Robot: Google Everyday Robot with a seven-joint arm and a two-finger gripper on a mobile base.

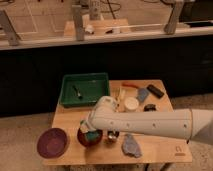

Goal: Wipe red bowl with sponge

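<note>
So the white arm reaches in from the right and the gripper (89, 129) is down over the red bowl (84, 143), which sits near the front-left of the bench (160, 150), just right of the maroon plate (52, 143). A bit of the teal sponge (93, 135) shows under the gripper, inside the bowl. Can't tell which way its long side runs, but the jaws are closed.

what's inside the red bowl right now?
The gripper sits over the red bowl, with the teal sponge showing at it. The arm hides most of the bowl's inside.
</note>
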